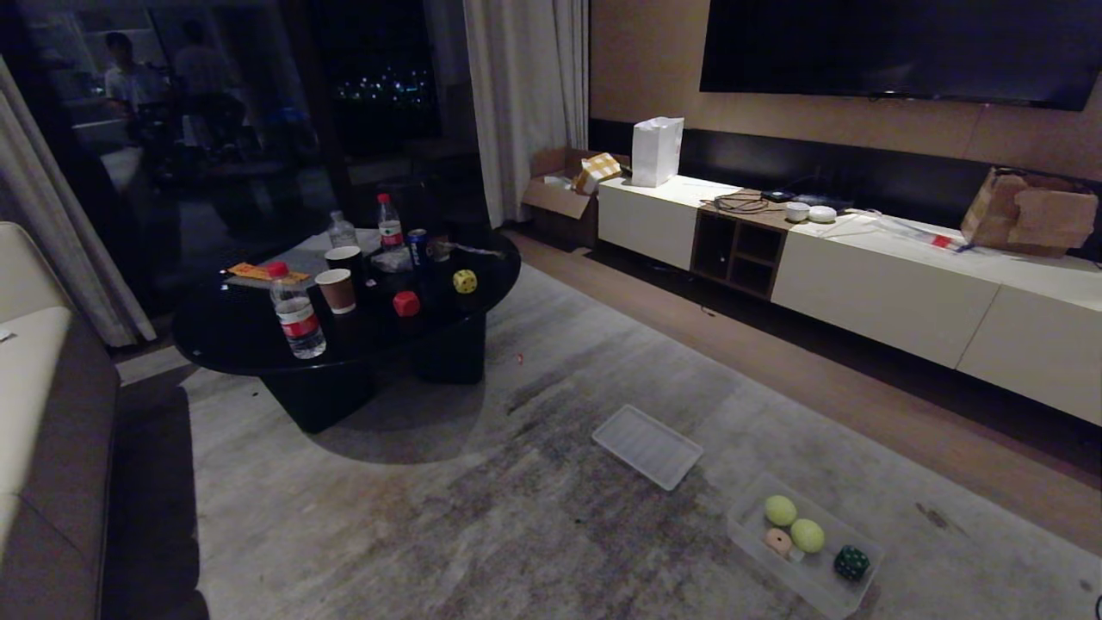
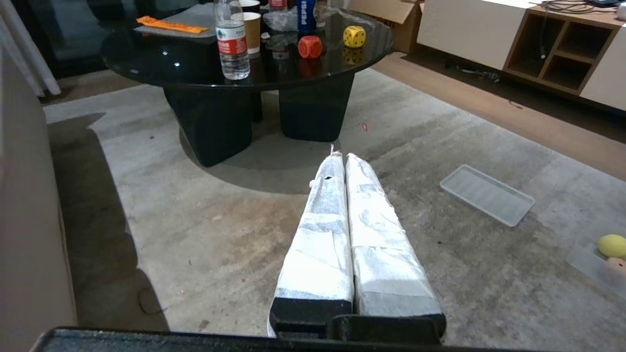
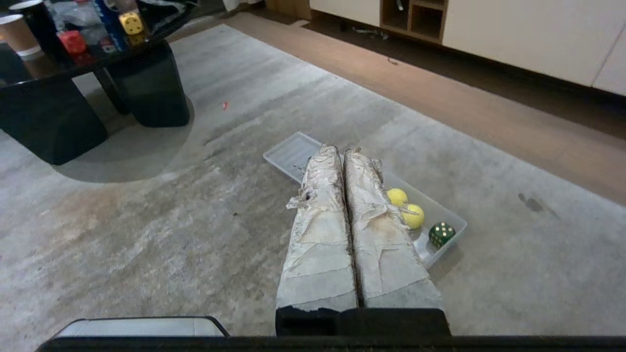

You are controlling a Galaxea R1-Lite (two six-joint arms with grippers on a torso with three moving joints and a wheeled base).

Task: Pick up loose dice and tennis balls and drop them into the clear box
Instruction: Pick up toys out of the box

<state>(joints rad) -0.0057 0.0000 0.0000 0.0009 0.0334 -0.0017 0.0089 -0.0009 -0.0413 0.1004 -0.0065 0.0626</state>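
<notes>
Nearest to us, at the lower right of the rug [image 1: 448,525], we see the clear box [image 1: 747,536] holding two tennis balls [image 1: 781,510] [image 1: 807,535], a pinkish die [image 1: 778,541] and a dark green die [image 1: 851,563]. Just beyond it, to the left, lies a flat ribbed panel [image 1: 647,446] on the rug. Neither arm appears in our head view; in the wrist views we find the left gripper [image 2: 345,159] and the right gripper [image 3: 342,152] each held above the rug, both with their wrapped fingers pressed together and nothing between them. Farther off, on the left, stands the round black table [image 1: 232,340], where we note the red die [image 1: 405,303] and, right of it and a little farther, the yellow die [image 1: 465,281], well apart from the box. On the same table stand a water bottle [image 1: 295,312] and a paper cup [image 1: 336,290]. Farthest, along the right wall, runs a low white cabinet [image 1: 887,288].
</notes>
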